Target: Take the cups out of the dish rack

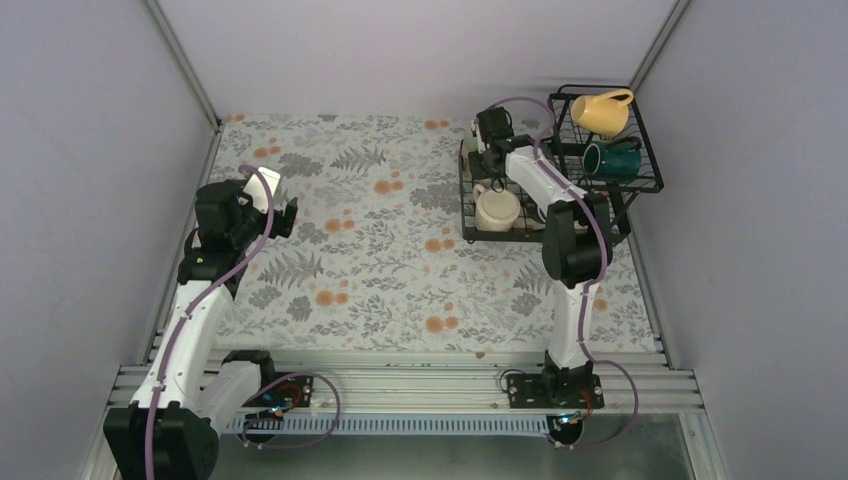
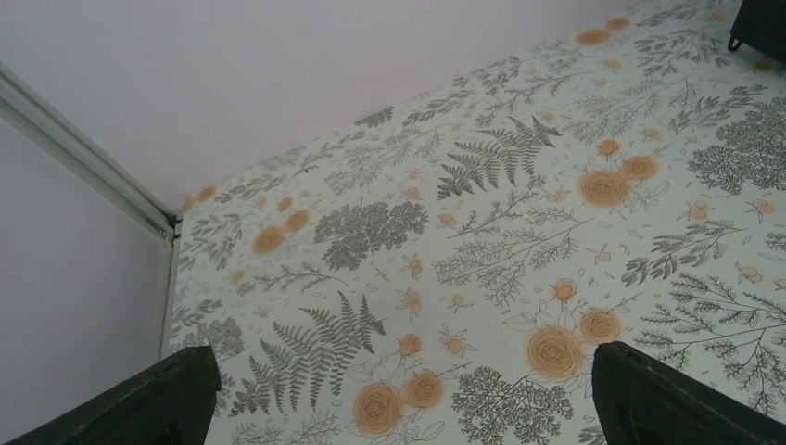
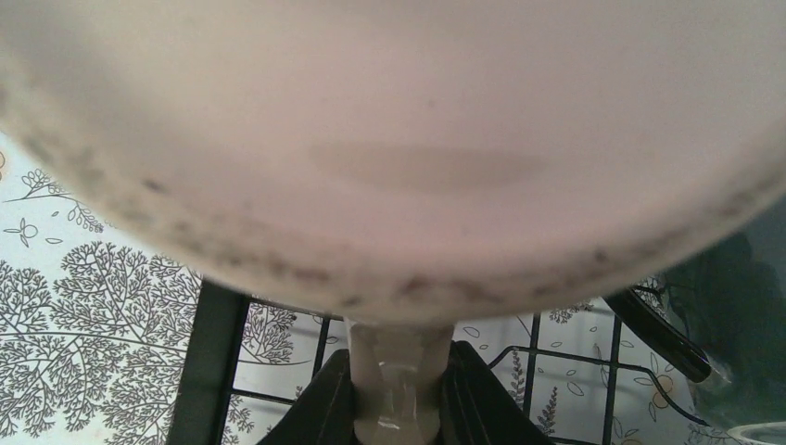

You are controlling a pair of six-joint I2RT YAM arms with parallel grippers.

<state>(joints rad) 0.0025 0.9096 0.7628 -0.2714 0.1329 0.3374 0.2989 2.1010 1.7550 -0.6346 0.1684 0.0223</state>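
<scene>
cups unloaded so far: none shows out on the floral tablecloth [image 1: 380, 250], so by my reading the job is at its first cup.
cups in the rack: a yellow mug [image 1: 603, 110] and a dark teal mug [image 1: 612, 158] lie tipped in the raised basket tier [image 1: 640, 187]; a plain cream mug [image 1: 497, 208] sits in the low tray of the dish rack [image 1: 466, 205], at the far right of the table. any others are hidden under the right arm.
cup being taken: a cream speckled mug [image 3: 389, 139] fills the right wrist view, inside the low tray, with wire bars and cloth showing beneath it.
right gripper [image 3: 394, 399]: pinching a cream part of that mug between its two dark fingers; handle or wall, i cannot tell which. whether the mug is lifted off the wires is not clear.
right arm pose: stretched forward from its base, elbow bent above the tray's near edge, wrist dipping into the far left part of the rack.
left gripper [image 1: 287, 214]: fingers spread wide, nothing between them, only cloth below.
left arm pose: raised over the left side of the table, well apart from the rack, aimed towards the middle.
left to do: carry this mug out and set it down, then the rest.
</scene>
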